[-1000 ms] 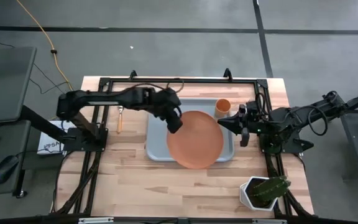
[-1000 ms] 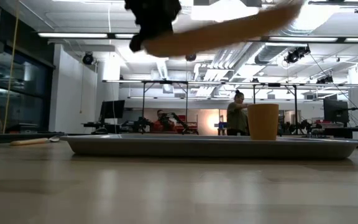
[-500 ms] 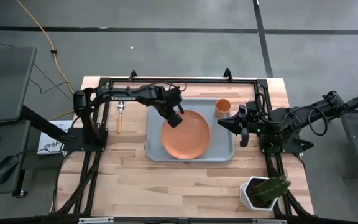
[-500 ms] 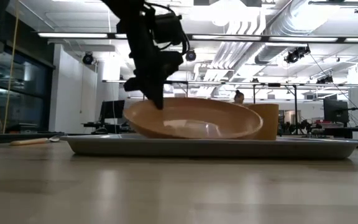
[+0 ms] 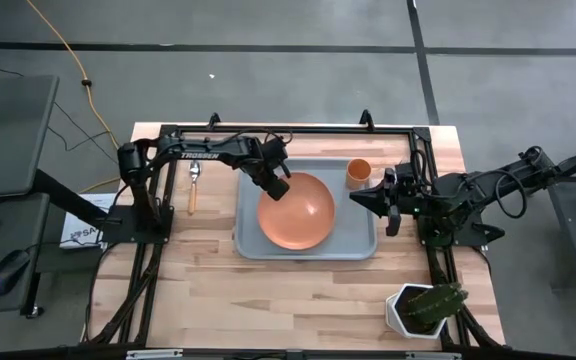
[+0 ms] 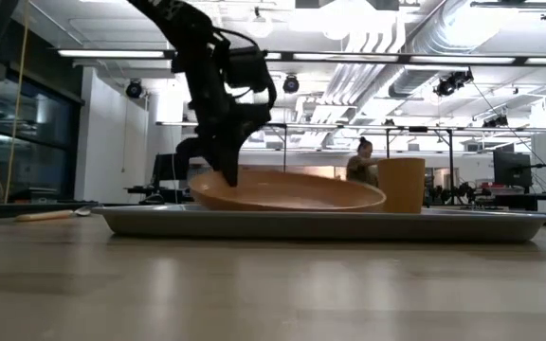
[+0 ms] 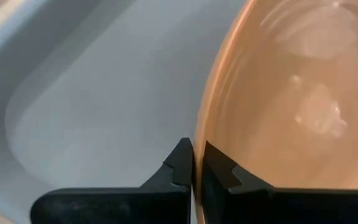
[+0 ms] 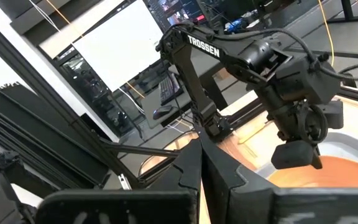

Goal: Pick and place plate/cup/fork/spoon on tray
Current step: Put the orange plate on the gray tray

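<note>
The round orange plate (image 5: 298,212) lies in the grey-blue tray (image 5: 251,242), with my left gripper (image 5: 279,188) shut on its far-left rim. In the low view the plate (image 6: 292,193) sits almost flat on the tray (image 6: 330,224), the held side a little higher. The small orange cup (image 5: 358,172) stands upright in the tray's far right corner. The fork (image 5: 193,192) with the orange handle lies on the table left of the tray. The spoon is out of view. My right gripper (image 5: 354,197) hovers shut over the tray's right edge, touching nothing. My left gripper pinches the plate's raised rim (image 7: 196,138) between its two fingers, one finger (image 7: 180,163) outside the plate and the other inside. It comes from above, slanting steeply down. The plate's underside rests on the tray, and the held rim (image 6: 207,180) stands slightly higher than the opposite rim.
A white pot with a green plant (image 5: 423,308) stands at the table's near right corner. A black frame (image 5: 148,200) borders the table. Bare wood lies between the tray and the table's near edge.
My left gripper has come down with the plate and gone a little toward the table's far left. The plate hung high and tilted above the tray; it now lies nearly flat in the tray, and the gripper has stayed shut on its rim.
</note>
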